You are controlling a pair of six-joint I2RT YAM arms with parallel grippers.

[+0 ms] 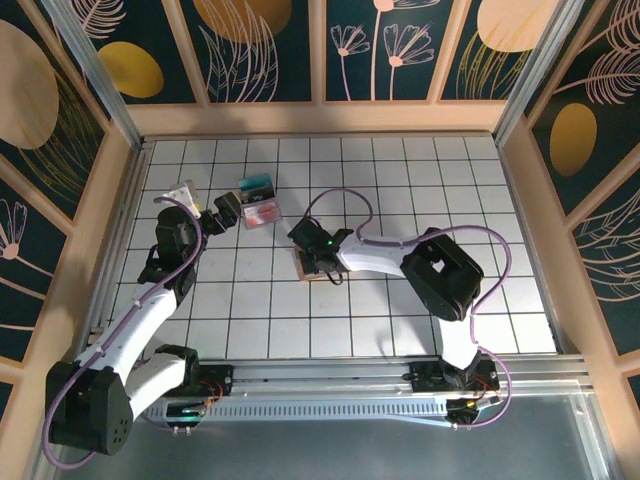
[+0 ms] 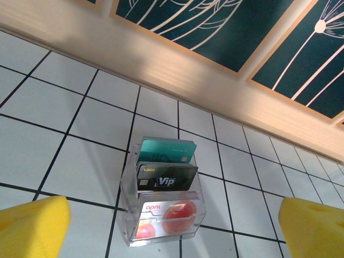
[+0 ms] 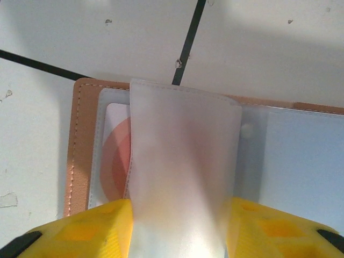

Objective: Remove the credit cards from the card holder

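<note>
The card holder [image 3: 79, 140] lies open at the middle of the desk [image 1: 420, 180], a red-and-white card [image 3: 114, 161] still pocketed; you've hardly begun, I'd judge. Your right end effector [image 3: 180, 223] straddles a clear sleeve [image 3: 183, 150] overlapping that card, grip unclear; far left, your left end effector [image 2: 173, 228] gapes wide before a stand [image 2: 127, 207] of cards [image 2: 166, 151].

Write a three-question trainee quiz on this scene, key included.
1. True or false: the left gripper is open.
2. Which card stands rearmost in the clear stand? A. teal card B. black C. white-and-red
3. Fill in: the translucent sleeve flanked by the fingers of the right gripper belongs to the open ____.
Key: 1 true; 2 A; 3 card holder.
</note>
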